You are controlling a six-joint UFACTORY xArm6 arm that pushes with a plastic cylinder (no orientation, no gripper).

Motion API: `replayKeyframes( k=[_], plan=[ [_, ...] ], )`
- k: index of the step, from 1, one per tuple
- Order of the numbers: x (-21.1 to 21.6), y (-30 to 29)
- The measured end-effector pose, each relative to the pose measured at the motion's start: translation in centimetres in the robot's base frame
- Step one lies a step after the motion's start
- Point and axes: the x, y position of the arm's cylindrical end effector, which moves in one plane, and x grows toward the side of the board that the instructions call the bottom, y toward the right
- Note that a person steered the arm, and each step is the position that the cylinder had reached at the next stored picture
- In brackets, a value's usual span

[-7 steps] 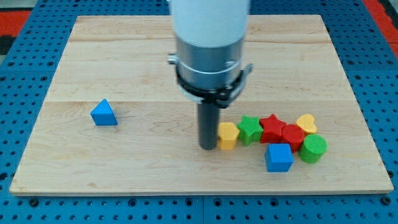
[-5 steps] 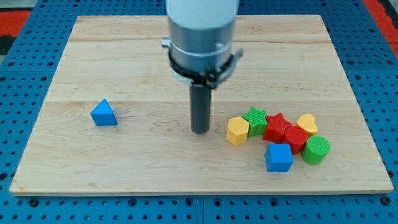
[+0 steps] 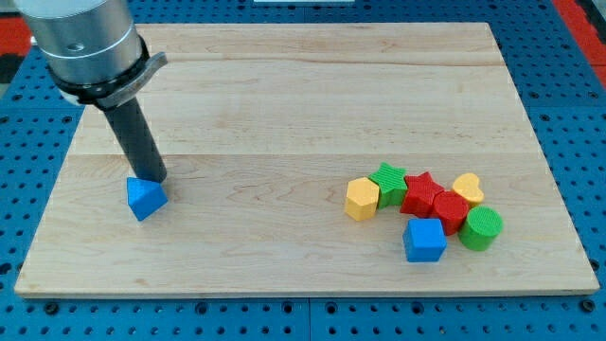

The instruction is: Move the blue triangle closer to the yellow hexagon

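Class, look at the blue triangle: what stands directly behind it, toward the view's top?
My tip stands just behind the blue triangle, at its upper edge, apparently touching. The rod rises toward the view's top-left. The block's far face and the exact contact spot are hidden.

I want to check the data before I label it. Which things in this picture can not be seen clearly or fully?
- My tip: whether it touches the blue triangle cannot be told in the camera view; they look adjacent.
- Arm above the rod: cut off by the view's top and left edges.
- Red block: partly covered by the red star and neighbours; its shape is unclear.
- Green star: lower part hidden by the yellow hexagon and the red star.
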Motion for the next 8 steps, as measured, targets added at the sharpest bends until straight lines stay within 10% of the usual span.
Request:
replayKeyframes(
  k=[1,4,8],
  plan=[
    [-0.6,-5.7],
    [1.1,10.6],
    [-1.7,14.5]
  ],
)
